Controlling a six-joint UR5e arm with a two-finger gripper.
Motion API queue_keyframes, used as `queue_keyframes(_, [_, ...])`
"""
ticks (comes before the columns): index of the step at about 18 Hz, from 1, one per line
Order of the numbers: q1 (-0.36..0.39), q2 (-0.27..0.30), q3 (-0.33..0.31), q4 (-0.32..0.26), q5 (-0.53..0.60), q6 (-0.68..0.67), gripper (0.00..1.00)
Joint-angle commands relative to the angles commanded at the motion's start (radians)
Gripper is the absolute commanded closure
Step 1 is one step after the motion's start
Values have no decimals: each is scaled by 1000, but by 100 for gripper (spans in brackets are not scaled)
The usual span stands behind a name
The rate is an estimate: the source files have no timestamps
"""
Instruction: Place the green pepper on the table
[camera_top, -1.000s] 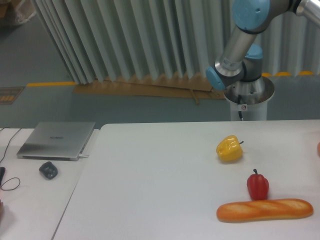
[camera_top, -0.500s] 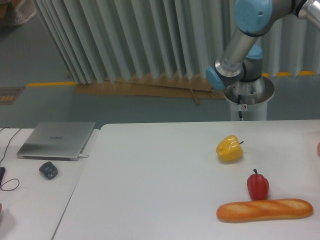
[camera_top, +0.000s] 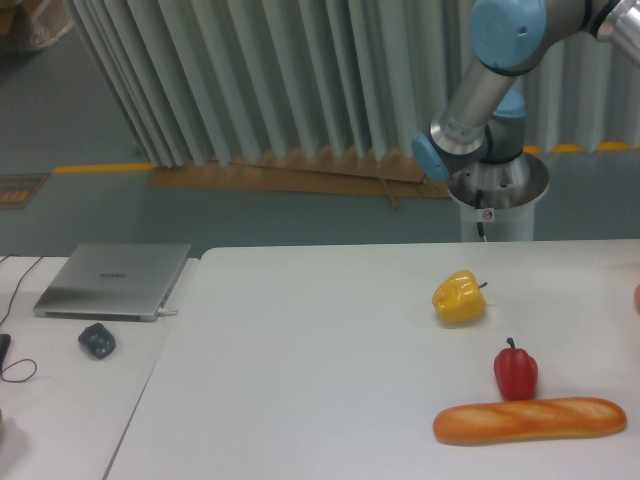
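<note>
The green pepper is out of view. The white table (camera_top: 300, 380) fills the lower part of the camera view. Only the robot arm's base and blue-jointed links (camera_top: 480, 110) show at the upper right, behind the table's far edge. The arm runs out of the frame at the top right, and the gripper itself is out of view.
A yellow bell pepper (camera_top: 459, 297) lies on the table's right half. A small red pepper (camera_top: 515, 371) stands nearer the front, with a long bread loaf (camera_top: 530, 419) just in front of it. On the adjoining desk at left sit a closed laptop (camera_top: 113, 280) and a dark mouse (camera_top: 96, 340).
The arm's upper blue joint has shifted slightly to the right. Nothing on the table has moved.
</note>
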Motion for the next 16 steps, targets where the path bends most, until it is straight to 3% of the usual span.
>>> queue_keyframes(16, [8, -26, 6, 6, 0, -2, 0])
